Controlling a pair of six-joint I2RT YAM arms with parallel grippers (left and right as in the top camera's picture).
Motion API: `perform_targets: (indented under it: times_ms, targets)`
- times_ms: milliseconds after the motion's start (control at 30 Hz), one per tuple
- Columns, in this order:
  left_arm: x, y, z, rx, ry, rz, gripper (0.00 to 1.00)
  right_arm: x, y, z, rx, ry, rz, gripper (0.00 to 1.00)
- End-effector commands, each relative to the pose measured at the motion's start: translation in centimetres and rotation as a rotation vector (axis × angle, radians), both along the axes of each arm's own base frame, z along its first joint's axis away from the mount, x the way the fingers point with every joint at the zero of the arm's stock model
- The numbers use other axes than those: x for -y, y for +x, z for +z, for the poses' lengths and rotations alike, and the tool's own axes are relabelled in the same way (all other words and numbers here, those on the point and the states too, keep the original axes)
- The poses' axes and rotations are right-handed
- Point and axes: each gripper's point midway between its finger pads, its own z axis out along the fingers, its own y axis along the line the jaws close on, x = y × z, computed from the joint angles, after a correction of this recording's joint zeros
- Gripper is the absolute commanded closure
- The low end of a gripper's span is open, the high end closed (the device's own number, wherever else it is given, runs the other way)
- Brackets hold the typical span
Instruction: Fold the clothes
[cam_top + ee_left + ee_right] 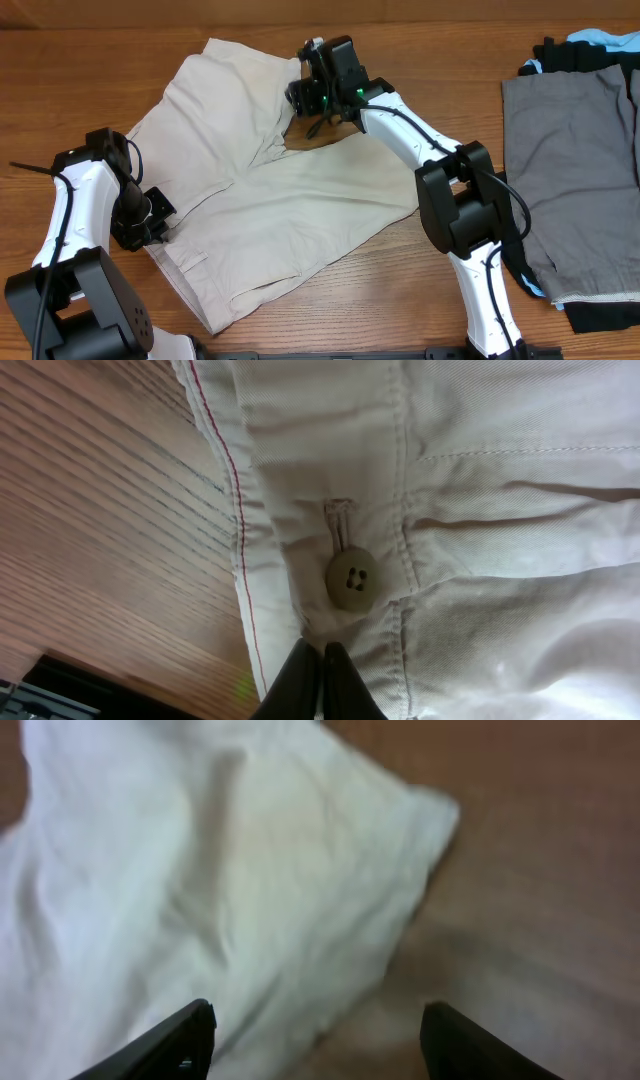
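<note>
The left pincer (320, 682) sits closed at the shorts (250, 170) waistband, the right pincer (315, 1025) spread above them.

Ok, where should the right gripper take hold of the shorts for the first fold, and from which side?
Probably the free hem corner of the shorts, just ahead of the open right gripper. It sticks out with bare table beside it, so come in from that wood side.

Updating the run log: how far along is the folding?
Done: nothing; light beige cotton shorts lie spread, unfolded. In hand: left claw shut on the waistband by the button; right claw open over a leg corner. Left: every fold.
</note>
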Motion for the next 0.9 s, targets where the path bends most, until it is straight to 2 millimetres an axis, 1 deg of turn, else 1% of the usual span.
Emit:
perform_targets:
  times_ms: [0, 33, 100, 200, 300, 333, 567, 633, 700, 733, 867]
  targets:
    - [-0.4, 0.3, 0.6, 0.017, 0.026, -0.013, 0.96, -0.5, 1.2, 0.4, 0.049, 0.032, -0.005, 0.30]
    - [-0.4, 0.3, 0.6, 0.017, 0.026, -0.013, 0.96, -0.7, 1.5, 0.5, 0.062, 0.042, -0.007, 0.30]
    - [-0.4, 0.3, 0.6, 0.017, 0.026, -0.013, 0.96, -0.9, 1.8, 0.1, 0.067, 0.057, -0.021, 0.31]
    - [-0.4, 0.4, 0.6, 0.020, 0.027, -0.013, 0.96, -1.1, 2.2, -1.2, 0.077, 0.055, -0.027, 0.31]
    - [-0.5, 0.5, 0.6, 0.022, 0.027, -0.013, 0.96, -0.8, 2.7, -2.0, 0.088, 0.043, -0.045, 0.31]
    - [-0.4, 0.5, 0.6, 0.022, 0.028, -0.014, 0.96, -0.7, 2.9, -2.6, 0.091, 0.035, -0.056, 0.30]
    - [-0.5, 0.5, 0.6, 0.024, 0.028, -0.013, 0.96, -0.6, 2.6, -5.0, 0.063, 0.014, -0.057, 0.25]
    - [-0.5, 0.6, 0.5, 0.027, 0.029, -0.014, 0.96, -0.8, 2.5, -5.2, 0.060, 0.012, -0.054, 0.23]
    - [-0.5, 0.7, 0.5, 0.031, 0.030, -0.013, 0.96, -1.0, 2.5, -5.3, 0.068, 0.004, -0.056, 0.23]
    - [-0.5, 0.7, 0.5, 0.031, 0.030, -0.013, 0.96, -1.1, 2.4, -5.4, 0.071, 0.000, -0.058, 0.25]
    - [-0.5, 0.7, 0.5, 0.030, 0.030, -0.014, 0.96, -1.8, 2.4, -5.3, 0.088, -0.002, -0.058, 0.26]
